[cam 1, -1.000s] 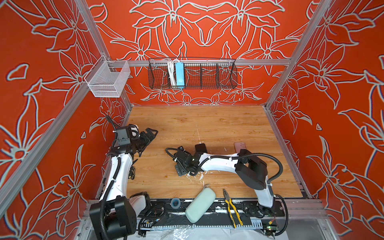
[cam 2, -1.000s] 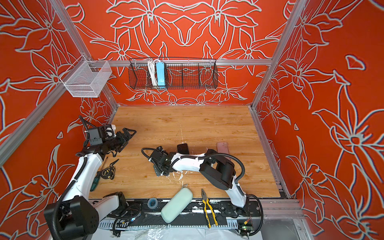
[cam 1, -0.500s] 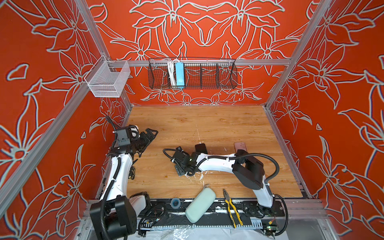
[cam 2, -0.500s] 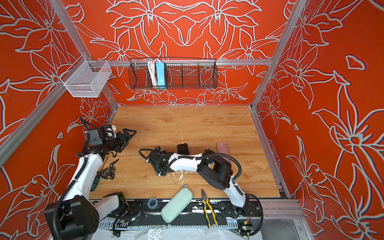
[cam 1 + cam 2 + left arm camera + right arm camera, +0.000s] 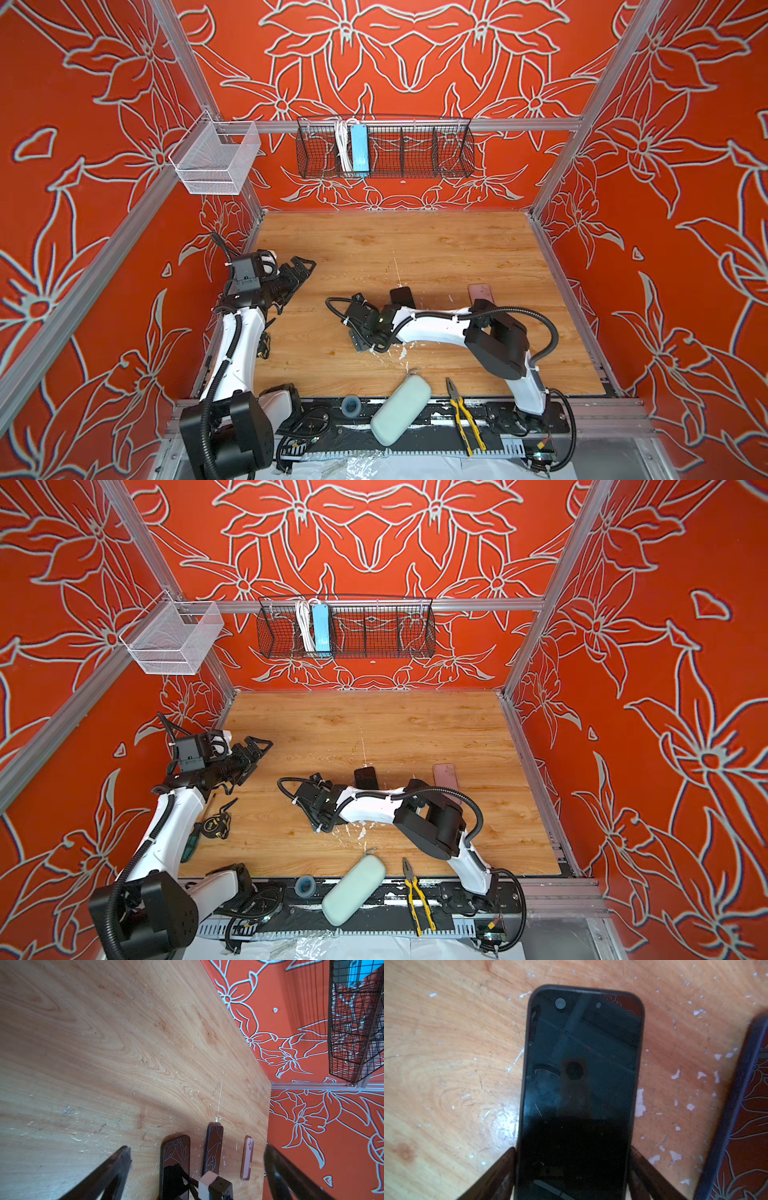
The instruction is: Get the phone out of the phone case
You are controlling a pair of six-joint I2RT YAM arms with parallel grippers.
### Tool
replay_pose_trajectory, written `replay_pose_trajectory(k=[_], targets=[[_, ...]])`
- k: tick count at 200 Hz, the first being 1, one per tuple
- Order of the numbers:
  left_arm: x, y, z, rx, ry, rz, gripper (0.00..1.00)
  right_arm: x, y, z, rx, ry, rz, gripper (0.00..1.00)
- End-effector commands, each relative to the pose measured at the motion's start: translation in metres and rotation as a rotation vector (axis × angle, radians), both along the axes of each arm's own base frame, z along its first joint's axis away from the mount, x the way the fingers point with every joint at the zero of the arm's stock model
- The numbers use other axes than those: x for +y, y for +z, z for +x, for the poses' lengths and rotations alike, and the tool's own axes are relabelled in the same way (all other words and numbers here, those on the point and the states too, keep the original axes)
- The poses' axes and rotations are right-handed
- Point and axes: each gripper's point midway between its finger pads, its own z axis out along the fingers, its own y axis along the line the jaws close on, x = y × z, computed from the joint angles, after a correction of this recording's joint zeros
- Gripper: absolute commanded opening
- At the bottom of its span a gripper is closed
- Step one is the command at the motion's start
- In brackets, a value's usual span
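Note:
A black phone lies screen up on the wooden table, with the dark rim of its phone case around it. My right gripper is low over one end of it. Its two fingers press flat against the long sides, so it is shut on the cased phone. In both top views the right gripper hides this phone. My left gripper hangs open above the table's left edge, well apart from the phone. Nothing is between its fingers.
A second dark phone and a pink phone lie just beyond the right forearm. A mint-green pouch, yellow pliers and a tape roll sit along the front rail. A screwdriver and a tape measure lie at the left.
The right arm has shifted slightly to the left, and its fingers have closed in against the phone's sides. The left arm has not moved.

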Motion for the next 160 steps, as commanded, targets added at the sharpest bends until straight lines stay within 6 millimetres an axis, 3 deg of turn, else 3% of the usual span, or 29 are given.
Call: replay_pose_trajectory(k=[1, 37, 83, 160], targets=[[-0.001, -0.004, -0.001, 0.001, -0.006, -0.012, 0.97, -0.025, -0.039, -0.015, 0.053, 0.000, -0.136, 0.84], [-0.001, -0.005, -0.001, 0.005, -0.002, -0.017, 0.97, -0.025, -0.041, -0.016, 0.056, 0.005, -0.140, 0.83], [-0.003, -0.006, -0.004, 0.005, 0.000, -0.036, 0.97, -0.025, -0.033, -0.015, 0.027, 0.020, -0.117, 0.67], [-0.023, -0.022, -0.032, 0.063, -0.011, -0.140, 0.98, -0.023, -0.002, -0.003, -0.002, 0.036, -0.017, 0.65]])
